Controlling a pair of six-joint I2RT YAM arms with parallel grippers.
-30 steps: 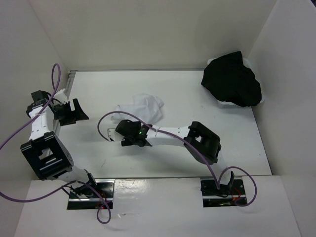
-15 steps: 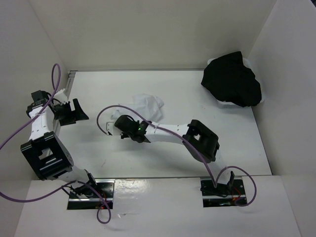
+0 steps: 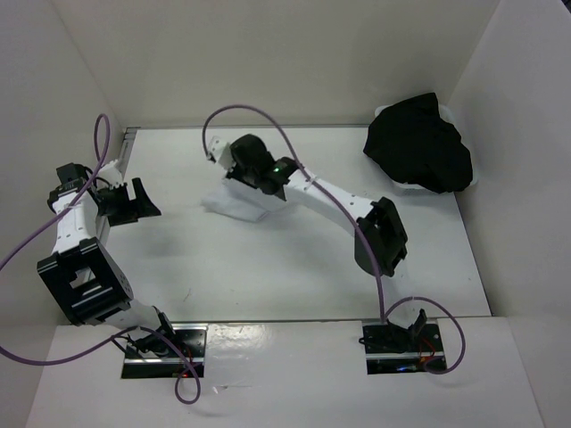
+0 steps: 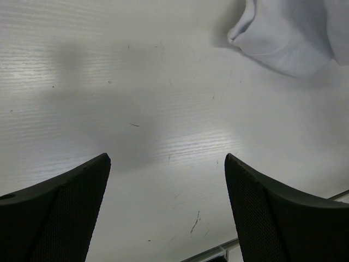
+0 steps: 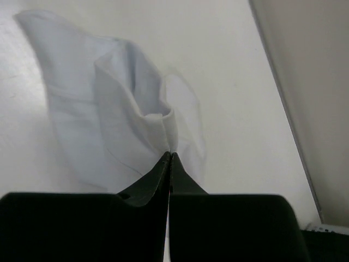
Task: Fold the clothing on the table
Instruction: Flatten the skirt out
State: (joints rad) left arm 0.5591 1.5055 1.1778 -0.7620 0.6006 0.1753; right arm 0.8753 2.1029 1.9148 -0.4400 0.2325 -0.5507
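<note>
Since a second ago our right gripper (image 5: 170,159) has swung from the near-middle of the table (image 3: 268,267) toward its far left part. The clothing (image 3: 234,201) has gone with it and is drawn from a spread patch into a narrower heap. The jaws are pressed together on a fold of the white fabric. In the wrist view a hem sits right at the tips, and the rest of the cloth drapes away ahead of them and to their left, down onto the table. Our left gripper (image 4: 167,161) has not shifted. Its jaws stand spread with nothing between them, and a corner of the clothing lies well ahead of them, off to the right.

We judge the step in hand to be drawing the pinched edge across the garment to lay one half over the other. To do it well we should keep the pinch firm and carry the edge low, so the thin cloth drags flat rather than balling up. We should set it down only once it lines up with the opposite edge. The fabric below the jaws looks crumpled, so we may want the idle left jaws to pin or tug a corner before release. The black garment (image 3: 419,143) sits well apart from both jaws and should not interfere.
</note>
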